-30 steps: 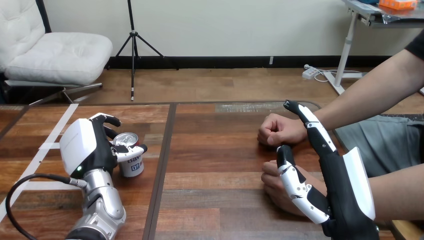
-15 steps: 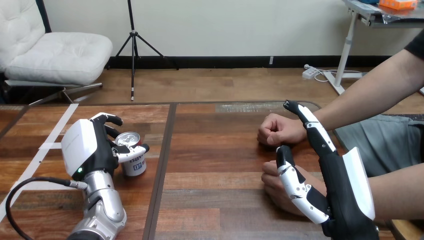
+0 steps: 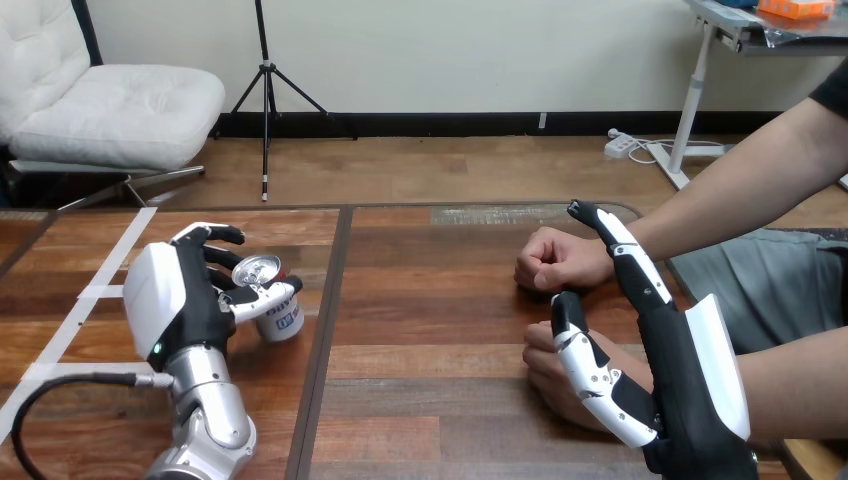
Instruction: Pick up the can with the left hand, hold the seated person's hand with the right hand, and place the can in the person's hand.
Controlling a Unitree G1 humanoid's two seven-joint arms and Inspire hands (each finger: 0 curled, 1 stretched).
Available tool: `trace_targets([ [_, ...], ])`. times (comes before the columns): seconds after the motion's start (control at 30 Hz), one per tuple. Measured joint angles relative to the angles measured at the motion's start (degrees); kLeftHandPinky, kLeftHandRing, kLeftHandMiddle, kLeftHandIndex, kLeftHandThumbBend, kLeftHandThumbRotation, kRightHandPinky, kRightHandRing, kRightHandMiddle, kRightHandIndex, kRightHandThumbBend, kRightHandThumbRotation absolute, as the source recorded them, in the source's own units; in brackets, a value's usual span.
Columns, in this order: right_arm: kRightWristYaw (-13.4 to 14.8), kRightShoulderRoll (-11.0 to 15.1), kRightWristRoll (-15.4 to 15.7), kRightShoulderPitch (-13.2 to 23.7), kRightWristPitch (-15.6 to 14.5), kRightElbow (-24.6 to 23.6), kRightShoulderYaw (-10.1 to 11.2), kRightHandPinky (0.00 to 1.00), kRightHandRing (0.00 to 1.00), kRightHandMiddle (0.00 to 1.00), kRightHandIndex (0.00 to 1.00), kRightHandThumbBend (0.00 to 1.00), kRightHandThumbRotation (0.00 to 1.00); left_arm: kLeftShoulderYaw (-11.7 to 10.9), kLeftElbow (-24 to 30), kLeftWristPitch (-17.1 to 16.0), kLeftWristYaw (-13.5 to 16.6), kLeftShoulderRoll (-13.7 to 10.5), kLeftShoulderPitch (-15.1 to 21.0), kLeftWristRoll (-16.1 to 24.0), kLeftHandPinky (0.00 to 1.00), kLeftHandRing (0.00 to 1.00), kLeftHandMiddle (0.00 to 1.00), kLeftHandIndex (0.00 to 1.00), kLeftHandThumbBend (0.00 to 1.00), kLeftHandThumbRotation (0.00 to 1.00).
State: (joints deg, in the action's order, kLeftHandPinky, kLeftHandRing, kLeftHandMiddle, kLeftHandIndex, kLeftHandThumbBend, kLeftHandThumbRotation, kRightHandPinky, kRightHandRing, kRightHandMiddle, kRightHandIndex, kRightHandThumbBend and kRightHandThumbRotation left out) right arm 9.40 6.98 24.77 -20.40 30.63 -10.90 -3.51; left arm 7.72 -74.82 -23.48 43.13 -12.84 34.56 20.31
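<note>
A small silver-topped can (image 3: 281,316) with blue print sits in my left hand (image 3: 176,296) at the table's left, fingers and thumb curled round it. It is tilted, its top leaning left, toward my palm. At the lower right my right hand (image 3: 690,385) stands upright with straight fingers. The person's near hand (image 3: 546,372), a loose fist, rests on the table behind and below that hand, not touching it; nothing is curled round it. The person's far hand (image 3: 551,260), also a fist, lies on the table just left of my right fingertips (image 3: 585,212).
Both of the person's forearms (image 3: 740,190) reach in from the right edge. White tape strips (image 3: 72,326) cross the wooden table (image 3: 430,310) at the left, and a dark seam (image 3: 326,320) runs down it just right of the can.
My left hand has drawn the can slightly up and to the right, and the can has tipped from upright to tilted. My right hand and the person's hands have stayed put.
</note>
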Motion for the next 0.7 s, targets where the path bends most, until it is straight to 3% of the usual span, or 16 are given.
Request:
trace_targets([
  [0.53,0.0,-0.04,-0.14,0.0,-0.02,0.0,-0.04,0.95,0.95,0.93,0.9,0.27,0.45,-3.03,0.15,-6.29,-1.6,0.74,-1.4,-3.8,0.45,0.44,0.47,0.58,0.7,0.0],
  [0.7,0.0,-0.05,0.27,0.0,-0.72,-0.22,-0.04,0.94,0.95,0.94,0.91,0.32,0.39,-4.02,0.45,-8.34,-1.92,1.04,-1.85,-4.21,0.42,0.43,0.47,0.58,0.71,0.0],
])
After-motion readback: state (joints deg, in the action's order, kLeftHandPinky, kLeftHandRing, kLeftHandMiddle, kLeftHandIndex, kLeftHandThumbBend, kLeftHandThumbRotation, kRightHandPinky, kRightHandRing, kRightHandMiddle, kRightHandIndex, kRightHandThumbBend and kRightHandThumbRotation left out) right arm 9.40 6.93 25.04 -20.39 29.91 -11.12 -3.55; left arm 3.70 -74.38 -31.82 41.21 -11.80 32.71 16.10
